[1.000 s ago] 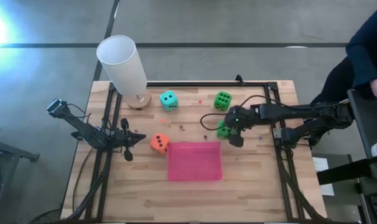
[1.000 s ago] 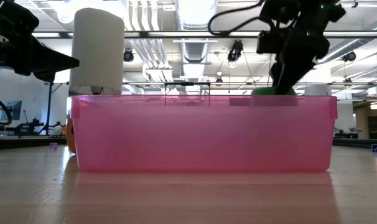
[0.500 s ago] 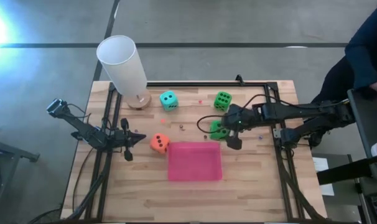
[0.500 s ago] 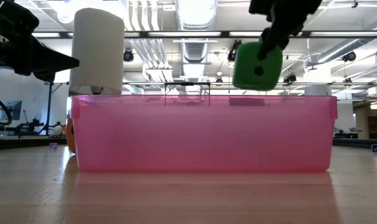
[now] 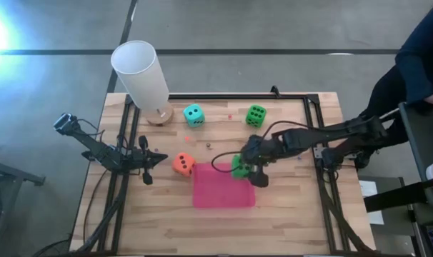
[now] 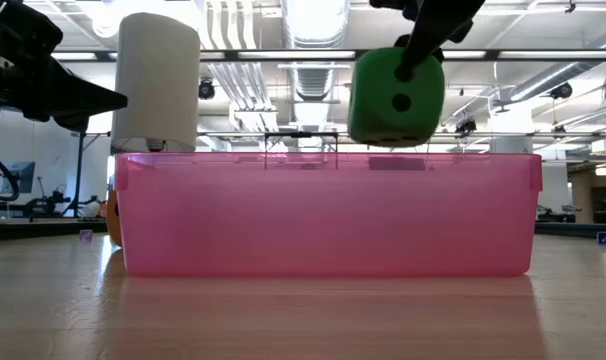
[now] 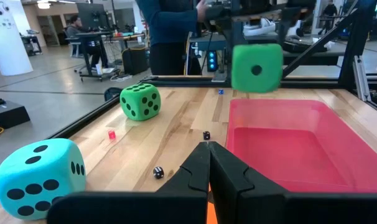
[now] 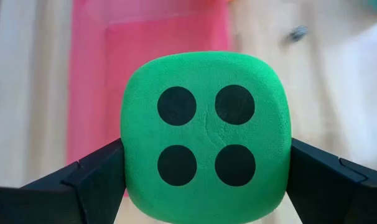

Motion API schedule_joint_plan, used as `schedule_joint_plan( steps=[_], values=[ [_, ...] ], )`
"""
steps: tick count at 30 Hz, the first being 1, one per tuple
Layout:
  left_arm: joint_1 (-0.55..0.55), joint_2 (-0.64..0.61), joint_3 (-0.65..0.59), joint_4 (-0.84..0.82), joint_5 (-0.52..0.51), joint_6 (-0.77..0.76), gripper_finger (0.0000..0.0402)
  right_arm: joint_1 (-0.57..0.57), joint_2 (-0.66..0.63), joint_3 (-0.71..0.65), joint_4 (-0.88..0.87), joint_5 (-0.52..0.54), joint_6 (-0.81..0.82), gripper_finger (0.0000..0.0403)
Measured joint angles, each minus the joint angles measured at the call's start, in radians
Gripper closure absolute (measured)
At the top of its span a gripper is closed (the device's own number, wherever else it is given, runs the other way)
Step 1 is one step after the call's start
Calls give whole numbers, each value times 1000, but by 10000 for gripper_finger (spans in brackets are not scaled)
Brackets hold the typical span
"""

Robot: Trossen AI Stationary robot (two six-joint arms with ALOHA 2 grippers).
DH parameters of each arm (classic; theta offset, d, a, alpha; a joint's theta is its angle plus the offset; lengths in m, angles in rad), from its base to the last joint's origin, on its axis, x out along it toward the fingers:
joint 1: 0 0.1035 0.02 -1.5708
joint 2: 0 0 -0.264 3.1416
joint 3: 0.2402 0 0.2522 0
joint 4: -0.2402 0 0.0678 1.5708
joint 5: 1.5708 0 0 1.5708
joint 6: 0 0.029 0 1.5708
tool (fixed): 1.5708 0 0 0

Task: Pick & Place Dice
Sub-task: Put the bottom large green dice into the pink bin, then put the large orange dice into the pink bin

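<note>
Tabletop (image 5: 288, 214): wooden slats in a dark frame, carrying all the things below.
Lamp (image 5: 141, 77): tall white cylinder on a round wooden foot, at the far left corner, well apart from both sets of fingers.
Bin (image 5: 220, 193): pink, rectangular, near the front middle; its far right corner lay just under the right fingers.
Right gripper (image 5: 248, 170): reached in from the right, raised above the bin's rim; its fingers clasped the held green die by two opposite sides.
Left gripper (image 5: 153, 158): raised at the left, fingers pressed together with nothing between them, tips near the orange die.
Held green die (image 6: 396, 96): between the right fingers, clear of the bin, four pips facing the right wrist camera.
Teal die (image 5: 193, 115): on the tabletop beyond the left fingers, beside the lamp foot.
Green die (image 5: 256, 115): on the tabletop, beyond the right fingers.
Orange die (image 5: 182, 164): just right of the left fingertips, touching the bin's left corner or nearly so.
</note>
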Motion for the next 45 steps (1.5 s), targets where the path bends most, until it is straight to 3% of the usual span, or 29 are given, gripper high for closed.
schedule_joint_plan(
  steps=[12,21,28,45],
  values=[
    [0,1,0,0,0,0,395,10,115,41,4,-35,32,38],
    [0,1,0,0,0,0,395,10,108,36,12,-40,39,35],
    [0,1,0,0,0,0,395,9,133,32,20,-39,36,6],
    [0,1,0,0,0,0,395,5,143,33,40,-5,22,3]
  ],
)
